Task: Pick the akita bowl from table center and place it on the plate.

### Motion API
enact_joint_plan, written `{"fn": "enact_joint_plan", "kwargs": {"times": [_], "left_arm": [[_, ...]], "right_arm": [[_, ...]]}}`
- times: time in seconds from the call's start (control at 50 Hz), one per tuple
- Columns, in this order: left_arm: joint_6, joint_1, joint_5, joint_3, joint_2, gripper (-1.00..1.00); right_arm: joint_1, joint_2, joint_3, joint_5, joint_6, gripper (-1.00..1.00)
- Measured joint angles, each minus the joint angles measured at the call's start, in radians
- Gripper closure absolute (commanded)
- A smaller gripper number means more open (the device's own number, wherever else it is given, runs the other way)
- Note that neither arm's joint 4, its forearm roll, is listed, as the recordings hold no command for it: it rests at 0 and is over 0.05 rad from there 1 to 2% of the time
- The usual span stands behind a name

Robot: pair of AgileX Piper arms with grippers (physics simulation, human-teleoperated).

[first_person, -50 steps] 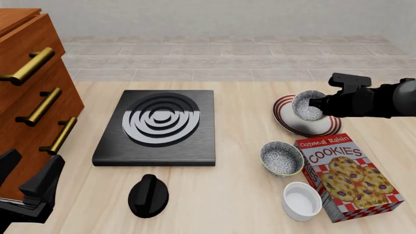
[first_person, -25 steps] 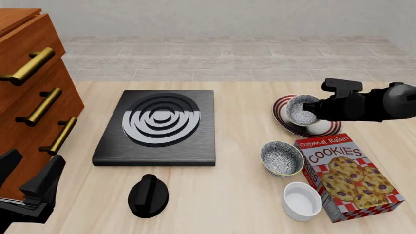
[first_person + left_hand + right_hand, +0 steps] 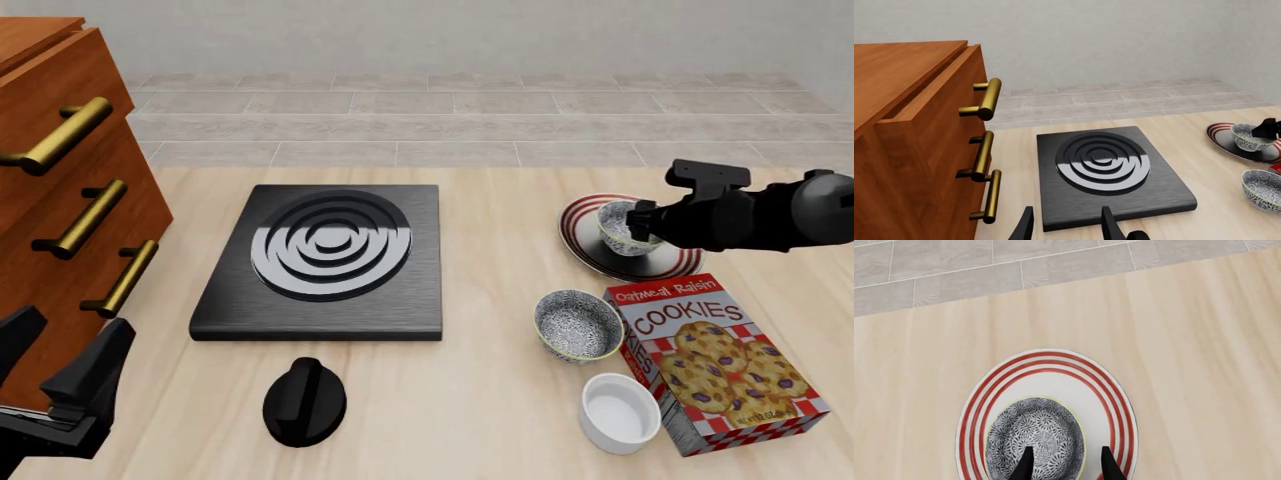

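Speckled akita bowl (image 3: 622, 228) on the plate (image 3: 587, 251); two other bowls (image 3: 579, 325) (image 3: 619, 412).

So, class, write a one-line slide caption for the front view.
Right gripper sets the akita bowl upright on the plate; a matching bowl waits beside the cookie box.

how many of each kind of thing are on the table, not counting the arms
patterned bowls: 2 (akita bowl on the plate, twin bowl beside the box)
plain white bowl: 1
plate: 1
cookie box: 1
stove burner: 1
black knob: 1
wooden drawer cabinet: 1
total: 8
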Motion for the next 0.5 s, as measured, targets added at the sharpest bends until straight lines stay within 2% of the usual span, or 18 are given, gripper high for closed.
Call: {"fn": "enact_joint_plan", "kwargs": {"times": [0.24,0.5], "left_arm": [[-0.001,-0.001,-0.003,0.0,0.003,-1.0],[0.0,-0.003,-0.005,0.0,0.007,-1.0]], "right_arm": [[0.001,-0.031,0.021,-0.01,-0.01,-1.0],[0.013,-0.156,0.075,-0.007,-0.07,-1.0]]}}
